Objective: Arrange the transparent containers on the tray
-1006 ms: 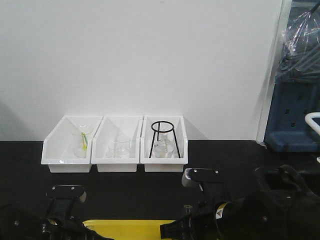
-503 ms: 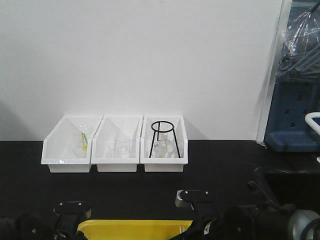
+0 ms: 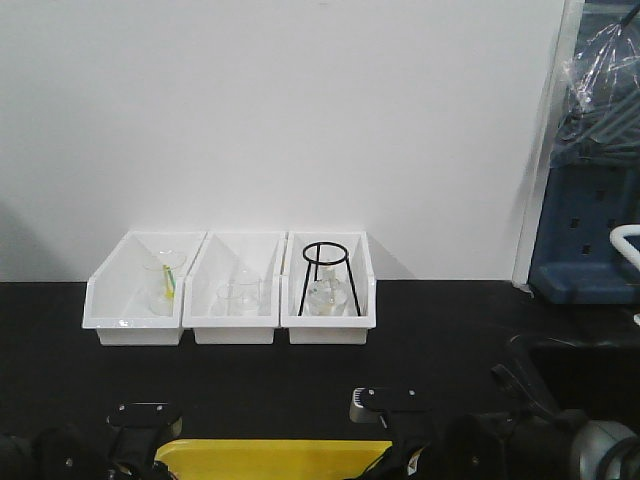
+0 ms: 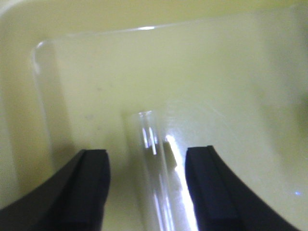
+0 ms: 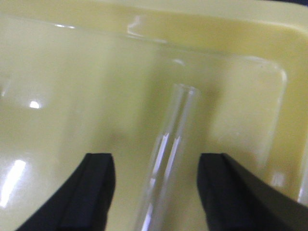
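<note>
Black jaws of both grippers straddle glass tubes over the yellow tray.

Left gripper (image 4: 147, 192) and right gripper (image 5: 156, 192) stand spread wide, gripping nothing; each test tube (image 4: 156, 187) (image 5: 166, 163) lies between the pads, long axis running toward the tray (image 3: 280, 457) corners ahead, apparently resting on the floor.

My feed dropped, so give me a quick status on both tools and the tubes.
Left tool open, test tube lying between its fingers. Right tool open, second tube likewise. Both over the yellow tray. Nothing in the way.
</note>
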Tool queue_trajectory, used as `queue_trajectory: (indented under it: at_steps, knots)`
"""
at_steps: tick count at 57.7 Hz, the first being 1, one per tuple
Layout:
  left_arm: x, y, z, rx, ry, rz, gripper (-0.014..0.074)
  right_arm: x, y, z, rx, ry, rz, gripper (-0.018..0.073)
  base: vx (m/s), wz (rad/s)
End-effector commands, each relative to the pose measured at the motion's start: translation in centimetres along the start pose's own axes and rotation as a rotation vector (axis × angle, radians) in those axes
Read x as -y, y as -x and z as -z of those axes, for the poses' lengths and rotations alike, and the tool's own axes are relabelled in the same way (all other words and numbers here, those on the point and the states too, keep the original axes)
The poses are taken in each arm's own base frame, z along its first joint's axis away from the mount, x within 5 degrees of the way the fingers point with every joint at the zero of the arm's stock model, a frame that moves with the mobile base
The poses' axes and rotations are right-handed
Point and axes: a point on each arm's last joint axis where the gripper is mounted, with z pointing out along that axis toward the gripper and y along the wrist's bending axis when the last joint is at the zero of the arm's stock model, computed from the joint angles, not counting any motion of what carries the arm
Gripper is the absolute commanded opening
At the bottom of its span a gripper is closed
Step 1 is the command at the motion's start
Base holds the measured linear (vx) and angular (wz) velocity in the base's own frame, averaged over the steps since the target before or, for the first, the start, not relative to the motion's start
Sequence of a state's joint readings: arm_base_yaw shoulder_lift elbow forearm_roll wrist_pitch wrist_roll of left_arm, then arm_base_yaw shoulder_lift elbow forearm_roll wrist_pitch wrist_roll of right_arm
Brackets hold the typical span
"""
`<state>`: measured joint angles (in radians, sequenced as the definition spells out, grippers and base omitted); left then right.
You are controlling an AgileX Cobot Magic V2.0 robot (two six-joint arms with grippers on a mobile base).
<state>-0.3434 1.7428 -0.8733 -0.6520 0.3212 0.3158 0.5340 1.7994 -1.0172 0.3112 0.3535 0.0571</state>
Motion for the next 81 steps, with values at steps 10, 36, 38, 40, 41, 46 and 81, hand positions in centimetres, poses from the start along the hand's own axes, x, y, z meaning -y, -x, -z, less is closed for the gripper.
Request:
queue_trajectory:
  at_steps: [10, 36, 38, 40, 41, 46, 81]
  knots:
    - [1.7, 2.0, 4.3, 0.143, -0.054, -0.030, 0.0522, -1.2, 2.5, 5.3, 0.181, 0.055, 0.025, 0.0525, 0.00, 0.00]
    - [4.2, 0.7, 22.2, 0.664, -0.040, -0.409, 0.0428, -2.0, 1.7, 22.6, 0.620, 0.016, 0.320, 0.0260, 0.00, 0.00]
    - [4.2, 0.1, 23.7, 0.700, -0.030, -0.439, 0.0406, -1.9, 1.2, 23.5, 0.620, 0.003, 0.333, 0.0225, 0.00, 0.00]
    - [4.3, -0.7, 25.4, 0.747, -0.031, -0.457, 0.0376, -1.7, 0.6, 24.5, 0.618, -0.008, 0.343, 0.0183, 0.00, 0.00]
    - [4.3, -1.0, 25.9, 0.758, -0.033, -0.462, 0.0365, -1.6, 0.4, 24.9, 0.619, -0.012, 0.346, 0.0171, 0.00, 0.00]
    - [4.4, -2.8, 28.8, 0.851, -0.049, -0.474, 0.0284, -1.4, -0.5, 26.7, 0.653, -0.019, 0.359, 0.0092, 0.00, 0.00]
    - [2.6, -9.9, 31.1, 0.985, -0.080, -0.479, -0.0008, -1.4, -1.5, 29.2, 0.746, 0.001, 0.357, -0.0013, 0.00, 0.00]
